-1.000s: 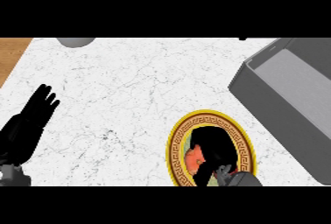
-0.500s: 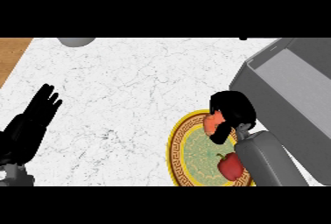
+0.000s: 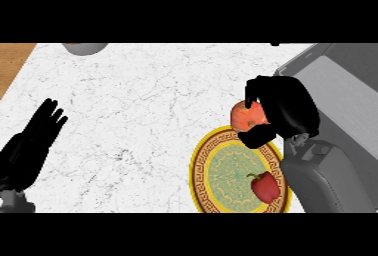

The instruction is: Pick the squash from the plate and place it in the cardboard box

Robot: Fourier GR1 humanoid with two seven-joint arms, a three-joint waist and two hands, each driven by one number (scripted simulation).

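Above the plate (image 3: 201, 170) rim, squash (image 3: 246, 116) in right hand (image 3: 284, 107) (fingers curled round).

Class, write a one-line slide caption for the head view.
Right hand carries the squash from the plate toward the box.

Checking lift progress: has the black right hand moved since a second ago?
Yes. The black right hand, curled round the orange squash, has gone from over the gold-rimmed round plate up toward the grey box.

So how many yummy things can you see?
2. The orange squash is in the right hand, above the plate's top edge. A red pepper lies on the plate. The arm may hide more.
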